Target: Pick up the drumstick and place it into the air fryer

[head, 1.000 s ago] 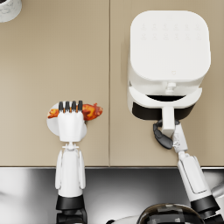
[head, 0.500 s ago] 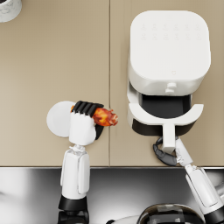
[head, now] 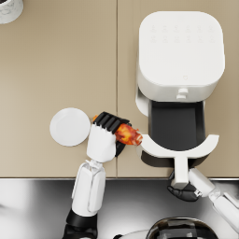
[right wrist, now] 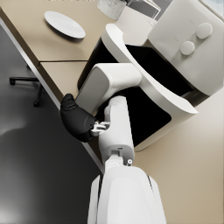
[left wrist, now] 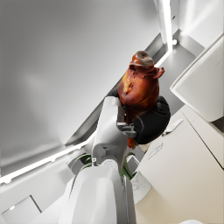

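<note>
Head view, my left hand: I grip the drumstick at mid-frame; my dark fingers are wrapped over it and its glazed end sticks out toward the right.
Head view, drumstick: it sits between the plate on its left and the drawer on its right, just beside the drawer's curved white front, above the beige table.
Head view, air fryer: white body in the upper right of the frame, dark drawer pulled out below it.
Head view, my right hand: at the lower right, closed around the drawer handle.
Head view, cup: upper left corner, well apart from everything else.
Left wrist view, my left hand: clamped on the drumstick at the centre of the frame; the meat rises above my fingers, with the bone end topmost.
Left wrist view, air fryer: a white corner at the right edge.
Right wrist view, my right hand: left of centre, wrapped on the white handle.
Right wrist view, drawer: open, dark inside, reaching toward the upper right of the frame.
Right wrist view, plate: upper left, lying on the table.
</note>
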Robot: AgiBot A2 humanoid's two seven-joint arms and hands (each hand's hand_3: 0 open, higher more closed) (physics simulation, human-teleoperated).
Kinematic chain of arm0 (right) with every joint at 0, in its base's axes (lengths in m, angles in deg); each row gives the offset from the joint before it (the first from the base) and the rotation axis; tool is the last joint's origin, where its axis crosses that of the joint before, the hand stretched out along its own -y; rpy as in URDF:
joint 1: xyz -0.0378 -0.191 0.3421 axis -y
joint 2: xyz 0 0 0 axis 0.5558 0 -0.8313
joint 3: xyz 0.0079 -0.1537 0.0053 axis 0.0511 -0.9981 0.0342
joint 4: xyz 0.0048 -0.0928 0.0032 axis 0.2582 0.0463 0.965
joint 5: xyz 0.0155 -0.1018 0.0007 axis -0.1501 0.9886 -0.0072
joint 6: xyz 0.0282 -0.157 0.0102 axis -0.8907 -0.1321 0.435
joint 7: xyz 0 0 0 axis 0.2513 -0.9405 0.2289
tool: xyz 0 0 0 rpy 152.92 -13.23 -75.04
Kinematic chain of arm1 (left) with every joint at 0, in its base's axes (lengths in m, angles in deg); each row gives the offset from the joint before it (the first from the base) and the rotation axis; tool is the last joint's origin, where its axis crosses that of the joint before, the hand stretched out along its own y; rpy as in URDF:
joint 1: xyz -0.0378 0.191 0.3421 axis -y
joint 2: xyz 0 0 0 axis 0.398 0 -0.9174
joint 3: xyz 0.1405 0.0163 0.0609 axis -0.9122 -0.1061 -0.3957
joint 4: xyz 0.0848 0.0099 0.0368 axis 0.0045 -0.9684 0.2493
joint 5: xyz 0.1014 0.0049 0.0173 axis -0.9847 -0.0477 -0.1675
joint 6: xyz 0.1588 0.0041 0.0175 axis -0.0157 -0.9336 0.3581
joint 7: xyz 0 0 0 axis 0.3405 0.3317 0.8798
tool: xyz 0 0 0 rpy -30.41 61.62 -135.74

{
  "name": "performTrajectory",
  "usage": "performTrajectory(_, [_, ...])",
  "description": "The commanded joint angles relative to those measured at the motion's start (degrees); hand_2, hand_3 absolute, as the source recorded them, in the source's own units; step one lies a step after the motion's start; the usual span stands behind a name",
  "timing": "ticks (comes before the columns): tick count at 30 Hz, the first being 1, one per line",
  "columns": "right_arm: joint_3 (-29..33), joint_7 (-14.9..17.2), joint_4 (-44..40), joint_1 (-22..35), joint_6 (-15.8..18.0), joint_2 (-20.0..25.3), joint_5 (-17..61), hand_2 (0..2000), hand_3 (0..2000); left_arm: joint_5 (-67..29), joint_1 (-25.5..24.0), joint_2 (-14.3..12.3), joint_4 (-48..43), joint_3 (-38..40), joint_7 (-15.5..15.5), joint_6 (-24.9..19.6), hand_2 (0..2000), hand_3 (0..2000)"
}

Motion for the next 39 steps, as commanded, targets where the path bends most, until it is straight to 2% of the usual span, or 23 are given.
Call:
performTrajectory(1, [-4.12,0.07,9.84,-2.5,-0.37,10.7,-0.01,2000,2000,0.01,2.7,-1.64,-2.33,-2.93,0.01,-0.05,2000,2000])
performTrajectory(5, [-6.69,0.13,11.4,-1.13,-1.17,8.96,-0.07,2000,2000,0.02,5.0,-3.98,-2.21,-6.48,0.0,-0.21,2000,2000])
performTrajectory(6, [-5.04,0.13,11.4,-2.59,-1.29,9.97,-0.08,2000,2000,0.02,5.65,-5.46,-1.77,-8.17,0.0,-0.26,2000,2000])
performTrajectory(7, [-6.67,0.15,11.4,-1.14,-1.15,8.97,-0.08,2000,2000,0.02,6.2,-6.44,-1.26,-9.95,-0.01,-0.29,2000,2000])
performTrajectory(11, [-6.61,0.14,12.1,-1.87,-0.81,10.89,-0.1,2000,2000,0.02,10.8,-12.86,4.73,-13.7,-0.02,-0.33,2000,2000])
performTrajectory(12, [-3.58,0.17,3.2,-1.8,-0.81,-3.91,-0.1,2000,2000,0.02,21.8,2.61,6.07,-29.88,-0.01,-0.32,2000,2000])
performTrajectory(13, [-3.71,0.19,3.2,-1.82,-0.85,-3.95,-0.1,2000,2000,0.06,14.93,-10.05,7.35,-18.57,-0.05,-0.11,2000,2000])
performTrajectory(19, [-4.08,0.3,2.61,-1.91,-0.74,-3.68,-0.09,2000,2000,0.0,18.0,-12.7,14.95,-20.6,-0.03,0.15,2000,2000])
performTrajectory(20, [-4.11,0.28,2.43,-1.93,-0.54,-3.58,-0.09,2000,2000,0.0,17.9,-12.72,16.25,-20.81,-0.02,0.21,639,1673])
performTrajectory(21, [-4.13,0.26,2.32,-1.93,-0.45,-3.53,-0.09,2000,2000,0.0,17.26,-12.38,16.32,-21.16,-0.07,1.25,0,1347])
performTrajectory(23, [-4.15,0.24,2.1,-1.91,0.04,-3.26,-0.09,2000,2000,-0.01,15.48,-11.35,15.29,-21.48,-0.12,2.6,0,693])
performTrajectory(25, [-3.94,0.32,1.98,-1.72,2.78,-2.6,-0.08,2000,2000,-0.02,12.26,-9.27,12.0,-20.52,-0.17,3.29,0,40])
performTrajectory(26, [-4.16,0.16,2.34,-1.96,2.97,-2.97,-0.14,2000,2000,-0.02,10.18,-7.9,9.59,-19.52,-0.2,3.69,0,0])
performTrajectory(27, [-6.67,-0.03,11.92,-1.55,2.87,11.5,-0.17,2000,2000,-0.02,7.89,-6.44,7.12,-18.04,-0.23,3.85,0,0])
performTrajectory(29, [-6.6,-0.24,10.9,-0.66,2.98,11.48,-0.17,2000,2000,-0.03,3.01,-1.8,1.22,-15.12,-0.25,4.44,0,0])
performTrajectory(32, [-6.53,-0.38,8.72,1.4,3.26,11.78,-0.26,2000,2000,-0.02,-2.22,1.65,-3.32,-8.57,-0.26,4.84,0,0])
performTrajectory(35, [-6.35,-0.41,5.72,4.12,4.09,12.7,-0.39,2000,2000,-0.01,-6.72,3.22,-5.03,-1.2,-0.27,4.99,0,0])
performTrajectory(39, [-6.23,-0.27,1.29,8.24,6.12,14.32,-0.52,2000,2000,0.0,-10.29,3.47,-6.26,5.52,-0.28,5.06,0,0])
